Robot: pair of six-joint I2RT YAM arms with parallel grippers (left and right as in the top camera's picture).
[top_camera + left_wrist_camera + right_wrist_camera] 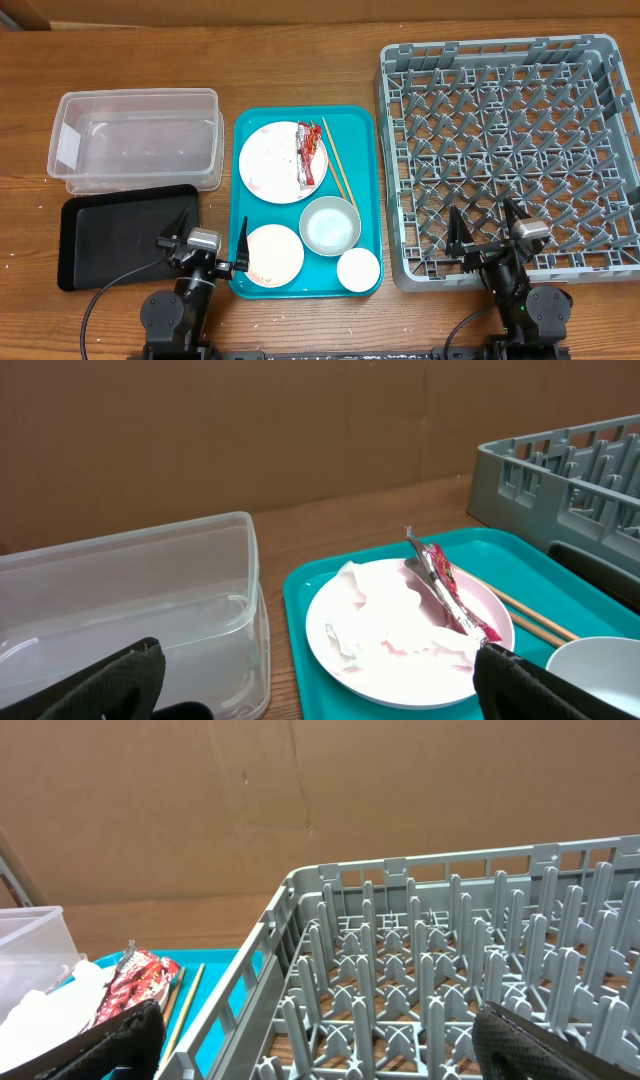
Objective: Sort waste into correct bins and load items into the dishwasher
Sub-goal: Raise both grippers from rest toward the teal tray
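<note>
- Crumpled red-and-white snack wrapper [311, 152] lies with white tissue [375, 610] on the right side of the large white round plate [265, 165].
- Pair of wooden chopsticks [336, 160] lies flat just right of that plate.
- Pale grey-blue bowl [329, 225], smaller pale pink plate [273, 254] and small white cup [358, 269] sit upright in front of the large plate.
- Clear rectangular plastic tub [135, 95] stands left of the large plate, with the shallow black rectangular tray [125, 235] just in front of it.
- Large square grey plastic dish rack [390, 150] stands far right, pegs upright.

The overhead camera looks straight down on the whole worktop [300, 60], the teal tray [362, 170] at centre. The left wrist camera sits low at the tray's near left corner, facing across it, close. The right wrist camera sits low right of the tray, over the dish rack [430, 960]. Both wrist views share the tray's snack wrapper [455, 600].
</note>
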